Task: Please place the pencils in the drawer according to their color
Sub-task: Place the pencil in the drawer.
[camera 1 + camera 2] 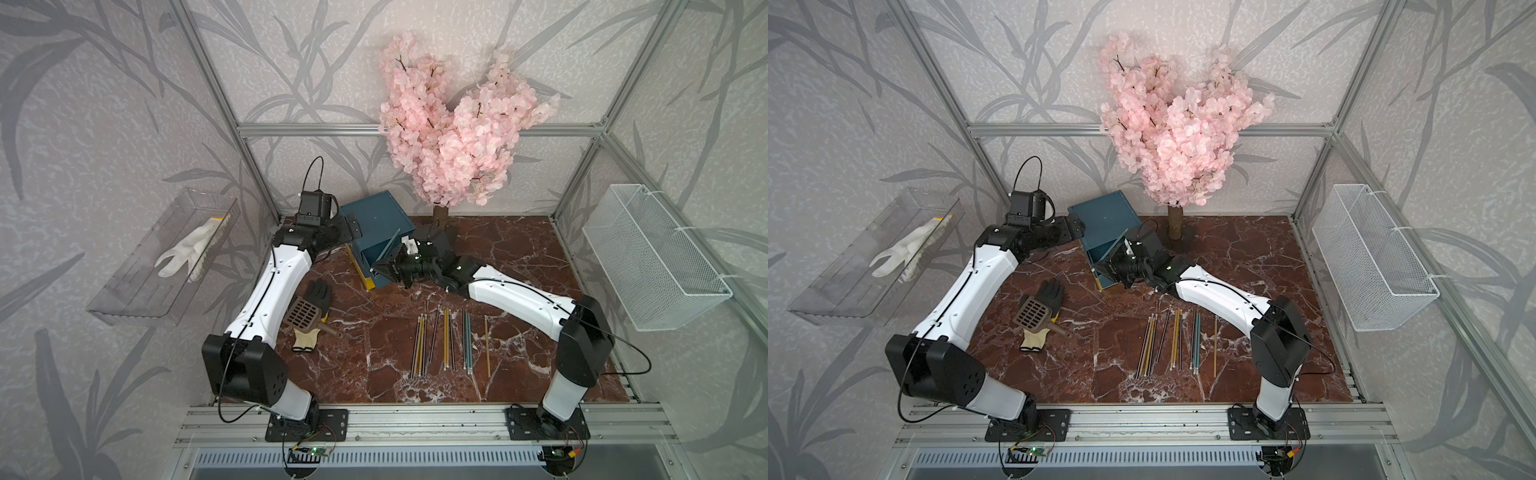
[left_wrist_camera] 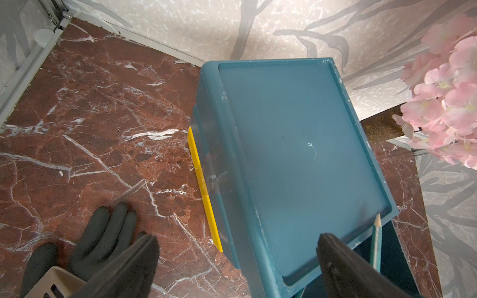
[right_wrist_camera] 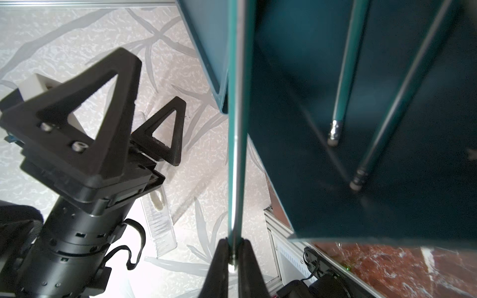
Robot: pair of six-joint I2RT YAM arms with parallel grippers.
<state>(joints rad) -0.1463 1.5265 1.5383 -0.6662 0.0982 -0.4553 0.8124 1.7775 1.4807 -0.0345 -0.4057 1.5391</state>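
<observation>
Right gripper (image 3: 233, 245) around teal pencil (image 3: 236, 129)

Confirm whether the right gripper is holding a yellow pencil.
No: in the right wrist view the right gripper is shut on a teal pencil, not a yellow one.

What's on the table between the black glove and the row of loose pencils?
Only bare marble table, seen in both top views; the brown scoop's handle pokes off the glove toward the pencils.
</observation>
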